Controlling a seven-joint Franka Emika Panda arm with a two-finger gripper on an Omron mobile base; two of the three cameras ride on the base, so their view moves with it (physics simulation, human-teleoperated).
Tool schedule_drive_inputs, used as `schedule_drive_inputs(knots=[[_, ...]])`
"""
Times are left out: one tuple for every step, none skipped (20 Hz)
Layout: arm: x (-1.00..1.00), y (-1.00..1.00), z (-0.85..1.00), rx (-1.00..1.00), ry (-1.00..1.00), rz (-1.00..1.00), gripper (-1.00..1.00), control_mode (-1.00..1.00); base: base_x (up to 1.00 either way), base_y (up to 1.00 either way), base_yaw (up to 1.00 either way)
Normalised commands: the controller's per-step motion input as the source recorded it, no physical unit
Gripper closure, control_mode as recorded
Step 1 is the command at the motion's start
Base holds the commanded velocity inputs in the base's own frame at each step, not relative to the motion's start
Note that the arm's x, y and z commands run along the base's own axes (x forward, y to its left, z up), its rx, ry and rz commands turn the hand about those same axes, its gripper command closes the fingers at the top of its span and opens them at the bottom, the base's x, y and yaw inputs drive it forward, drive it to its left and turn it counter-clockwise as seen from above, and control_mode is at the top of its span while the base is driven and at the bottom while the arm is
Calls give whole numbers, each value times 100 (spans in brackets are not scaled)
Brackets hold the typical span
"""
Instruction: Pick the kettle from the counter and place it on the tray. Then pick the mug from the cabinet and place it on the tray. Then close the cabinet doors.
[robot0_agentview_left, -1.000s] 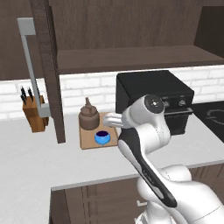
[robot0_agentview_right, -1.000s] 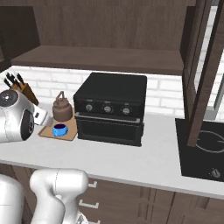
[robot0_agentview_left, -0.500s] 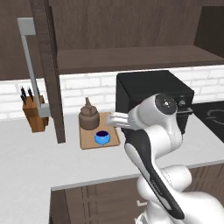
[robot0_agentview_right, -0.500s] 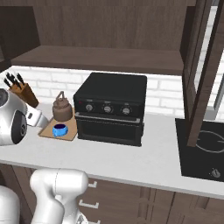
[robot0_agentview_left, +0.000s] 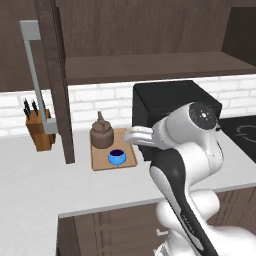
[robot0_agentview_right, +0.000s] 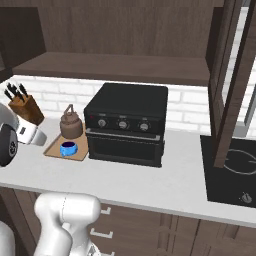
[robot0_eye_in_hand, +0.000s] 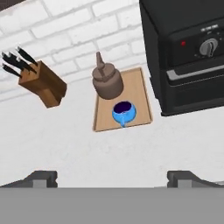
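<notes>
Both kettle (robot0_eye_in_hand: 107, 81) and mug (robot0_eye_in_hand: 124, 112) on tray (robot0_eye_in_hand: 142, 87) | pincer (robot0_eye_in_hand: 112, 177) apart, above bare counter (robot0_eye_in_hand: 65, 148)

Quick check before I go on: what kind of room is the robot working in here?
A kitchen, rendered in simulation: a black box-shaped oven with knobs on a pale grey-white worktop, a tan wooden knife block against white brick tiling, and a dark induction hob.

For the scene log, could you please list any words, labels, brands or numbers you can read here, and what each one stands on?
None: no readable text.
The oven front carries three knobs and a small red dot, without lettering.
The stovetop has a ring outline and one knob, no numbers.
Kettle, mug, tray, knife block: plain.
</notes>
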Motion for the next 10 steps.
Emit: schedule_drive_inputs(knots=[[-25, -15, 22, 0, -1, 0, -100, -100, 0, 0, 0], [-12, -31, 20, 0, -9, -10, -100, -100, 0, 0, 0], [-12, -47, 17, 3, -19, -18, -100, -100, 0, 0, 0], [0, -55, 18, 12, -21, -28, -100, -100, 0, 0, 0], [0, -56, 17, 16, -26, -29, -100, -100, 0, 0, 0], [0, -58, 16, 22, -30, -34, -100, -100, 0, 0, 0], [0, -54, 18, 26, -32, -38, -100, -100, 0, 0, 0], [0, -54, 20, 26, -31, -37, -100, -100, 0, 0, 0], [0, -60, 23, 28, -30, -32, -100, -100, 0, 0, 0], [0, -67, 24, 30, -26, -29, -100, -100, 0, 0, 0]])
